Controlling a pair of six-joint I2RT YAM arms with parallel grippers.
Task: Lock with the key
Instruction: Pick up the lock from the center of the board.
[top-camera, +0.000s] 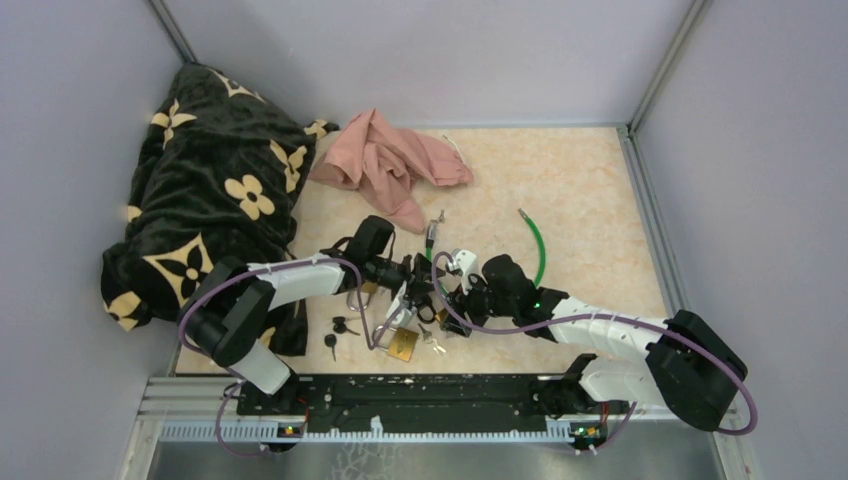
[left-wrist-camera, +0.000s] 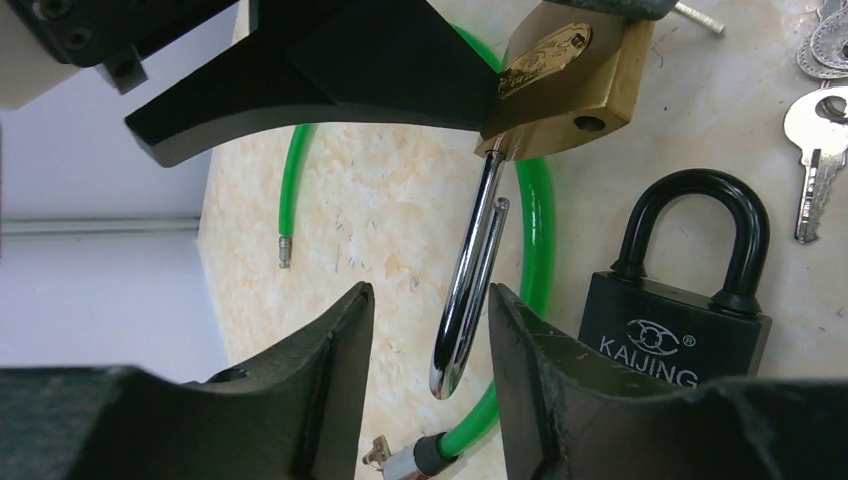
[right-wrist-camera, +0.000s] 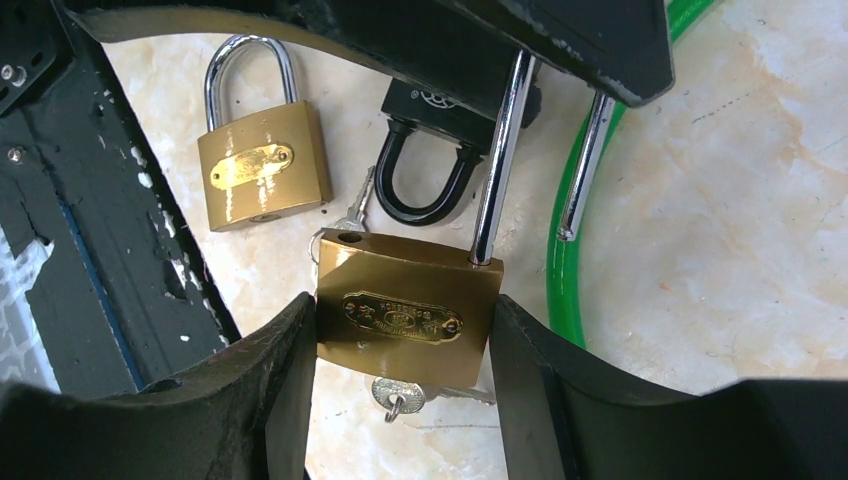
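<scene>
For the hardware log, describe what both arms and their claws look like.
The left arm and right arm have white links with bulky black joints; a purple cable loops along each. The left claw and right claw each have two matte black, curved, tapering fingers. No markings are readable.

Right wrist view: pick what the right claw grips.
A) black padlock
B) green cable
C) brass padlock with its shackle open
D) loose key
C: the brass padlock sits pinched in the right claw, and one leg of its shackle hangs free of the body.
</scene>
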